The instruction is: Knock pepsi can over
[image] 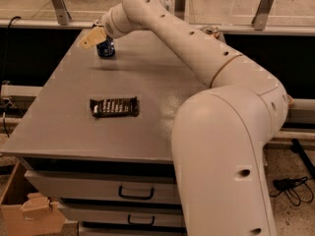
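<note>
The end effector (93, 37) is hovering just beside the upright pepsi can (106, 49) at the far-left corner of the grey desk (64, 127); whether it is open or closed cannot be told. A dark candy wrapper (114, 107) is lying mid-desk, well apart from both.

A grey table (64, 132) is carrying at least three things on its flat, matte top, and its front is showing drawers (98, 191) with dark handles below the edge. The pepsi can (106, 49) is standing upright near the far left corner, its base resting on the surface. A flat dark candy bar wrapper (114, 107) is lying well apart from it, nearer the front edge and left of the middle, its long side running roughly parallel to that edge. The gripper (93, 37) is hanging over the far left corner, right at the can's upper part and covering its top; whether it is touching the can cannot be told.
</note>
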Available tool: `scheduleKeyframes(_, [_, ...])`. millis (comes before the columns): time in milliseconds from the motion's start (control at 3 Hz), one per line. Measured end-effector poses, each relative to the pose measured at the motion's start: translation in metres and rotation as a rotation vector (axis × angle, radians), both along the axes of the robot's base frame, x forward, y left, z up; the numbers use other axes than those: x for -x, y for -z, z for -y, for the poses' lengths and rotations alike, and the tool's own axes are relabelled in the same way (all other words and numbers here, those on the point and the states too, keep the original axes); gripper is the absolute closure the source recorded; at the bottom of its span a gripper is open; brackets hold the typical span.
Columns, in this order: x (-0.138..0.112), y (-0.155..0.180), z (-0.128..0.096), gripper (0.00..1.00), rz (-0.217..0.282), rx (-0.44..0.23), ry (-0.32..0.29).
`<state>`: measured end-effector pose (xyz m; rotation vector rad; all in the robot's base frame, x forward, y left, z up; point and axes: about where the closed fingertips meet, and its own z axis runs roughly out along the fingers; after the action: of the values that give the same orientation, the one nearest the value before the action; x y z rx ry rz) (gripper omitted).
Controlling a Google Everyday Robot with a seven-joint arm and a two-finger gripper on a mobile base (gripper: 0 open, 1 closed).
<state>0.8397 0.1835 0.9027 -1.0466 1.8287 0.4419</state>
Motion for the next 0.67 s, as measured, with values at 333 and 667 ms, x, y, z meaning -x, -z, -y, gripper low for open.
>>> scheduleKeyframes(333, [0.000,0.005,-0.002,0.18,-0.015,-0.032,-0.020])
scheduleKeyframes(667, [0.009,-0.006,-0.005,0.41,0.001,-0.060,-0.078])
